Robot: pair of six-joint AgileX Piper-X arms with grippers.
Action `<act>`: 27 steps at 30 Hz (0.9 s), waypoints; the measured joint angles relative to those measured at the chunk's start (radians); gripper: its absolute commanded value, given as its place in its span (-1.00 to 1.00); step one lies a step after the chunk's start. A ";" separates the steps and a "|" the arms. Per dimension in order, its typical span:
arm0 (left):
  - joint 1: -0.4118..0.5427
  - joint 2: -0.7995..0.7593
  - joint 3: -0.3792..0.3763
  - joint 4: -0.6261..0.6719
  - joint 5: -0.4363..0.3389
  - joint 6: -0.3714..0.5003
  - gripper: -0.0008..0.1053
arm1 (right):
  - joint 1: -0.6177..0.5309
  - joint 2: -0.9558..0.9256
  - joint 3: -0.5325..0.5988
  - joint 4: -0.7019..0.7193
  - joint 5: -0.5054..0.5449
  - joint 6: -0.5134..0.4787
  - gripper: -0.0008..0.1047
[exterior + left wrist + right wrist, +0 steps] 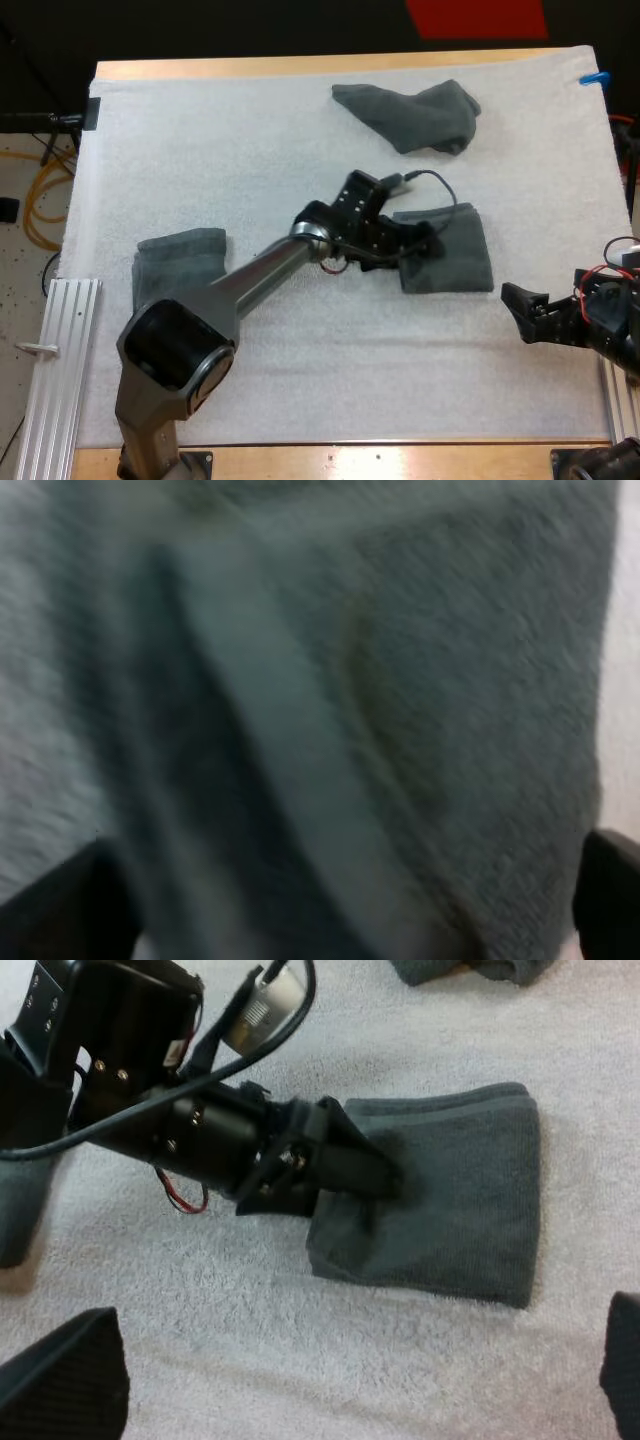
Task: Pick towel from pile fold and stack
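Where the left gripper [428,242] met it, the folded towel [455,255] lay flat on the white mat [250,150], right of centre and short of the mat's right edge. Cloth dark grey-green, nubby terry, roughly rectangular, with rounded doubled edges. Left claw was spread: its black fingers [60,910] stood wide apart, with towel weave beneath and between them and the tips down at the towel's left part.

Towels counted: three.
- Crumpled towel [415,115], a lumpy heap near the mat's far edge, right of centre.
- Second folded towel [180,260], a neat block near the mat's left edge, partly under the left arm.

Right gripper [520,310] sat at the mat's right edge, near the folded towel's near right corner. Its fingers [60,1380] were spread wide, clear of any cloth. Mat pile coarse and looped, on a wooden table [300,68].
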State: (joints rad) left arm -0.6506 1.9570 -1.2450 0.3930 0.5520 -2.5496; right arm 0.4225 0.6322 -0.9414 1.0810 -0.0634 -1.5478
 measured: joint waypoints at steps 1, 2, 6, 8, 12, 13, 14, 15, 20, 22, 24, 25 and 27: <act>-0.008 0.002 -0.001 0.000 0.000 -0.005 0.55 | 0.000 0.000 0.000 0.000 0.000 0.000 0.78; -0.016 0.003 -0.001 0.000 0.000 -0.009 0.47 | 0.000 0.000 0.000 0.000 0.000 0.000 0.78; -0.024 0.005 -0.001 0.004 -0.006 -0.011 -0.02 | 0.000 0.000 0.000 0.000 0.000 0.000 0.78; -0.024 0.005 -0.001 0.003 -0.005 -0.012 -0.22 | 0.000 0.000 0.000 0.000 0.000 0.000 0.78; -0.024 0.005 -0.001 0.002 -0.008 0.008 -0.90 | 0.000 0.000 0.000 0.000 0.000 0.000 0.78; -0.024 0.005 -0.001 0.002 -0.008 0.027 -0.98 | 0.000 0.000 0.000 0.002 0.000 0.000 0.78; -0.024 0.005 -0.001 0.002 -0.008 0.047 -0.98 | 0.000 0.000 0.000 0.001 0.000 0.000 0.78; -0.024 0.005 -0.003 0.002 -0.008 0.069 -0.98 | 0.000 0.000 0.000 0.001 0.000 0.000 0.78; 0.007 -0.024 -0.003 0.043 -0.008 0.191 -0.98 | 0.000 0.000 0.000 0.001 0.000 0.000 0.78; 0.039 -0.060 -0.003 0.094 -0.018 0.268 -0.98 | 0.000 0.000 0.000 0.001 0.000 0.000 0.78; 0.092 -0.112 -0.003 0.156 -0.030 0.341 -0.98 | 0.000 0.000 0.000 0.001 0.000 0.000 0.78; 0.122 -0.140 -0.003 0.193 -0.039 0.385 -0.98 | 0.000 0.000 0.000 0.001 0.000 0.000 0.78; 0.181 -0.187 -0.005 0.285 -0.048 0.474 -0.98 | 0.000 0.000 0.000 0.001 0.000 0.000 0.78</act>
State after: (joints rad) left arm -0.4691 1.7705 -1.2497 0.6778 0.5037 -2.0759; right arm 0.4225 0.6322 -0.9414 1.0822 -0.0631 -1.5478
